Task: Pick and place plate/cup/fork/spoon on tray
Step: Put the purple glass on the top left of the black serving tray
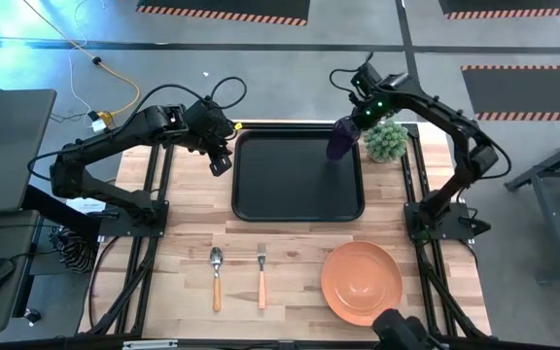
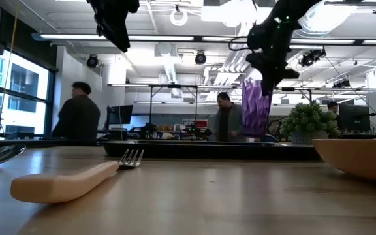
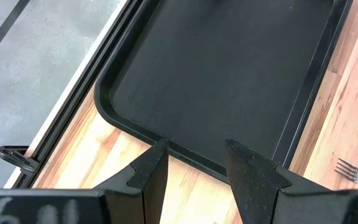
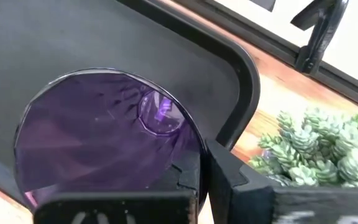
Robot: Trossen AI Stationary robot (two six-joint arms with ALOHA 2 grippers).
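The dark purple cup [image 1: 339, 139] hangs from my right gripper [image 1: 356, 122] over the far right corner of the black tray [image 1: 261, 204]; it also shows in the low view [image 2: 256, 108] and the right wrist view [image 4: 98, 140]. My left gripper [image 1: 221, 159] is open and empty, high over the tray's left rim [image 3: 185, 152]. The orange plate [image 1: 361, 282], the fork [image 1: 262, 276] and the spoon [image 1: 216, 278] lie on the table near its front edge. My right gripper holds the cup by its rim [image 4: 194, 152] on one side. One finger [image 4: 229, 177] is outside the wall and the other seems to be inside. The fingers come from above, pointing down. The cup hangs upright, its base about level with the tray's rim [image 2: 175, 145].
A bushy green plant [image 1: 387, 141] stands just right of the tray's far right corner, close to the cup. People stand in the room beyond the table [image 2: 78, 117]. Bare wood lies between the tray and the cutlery.
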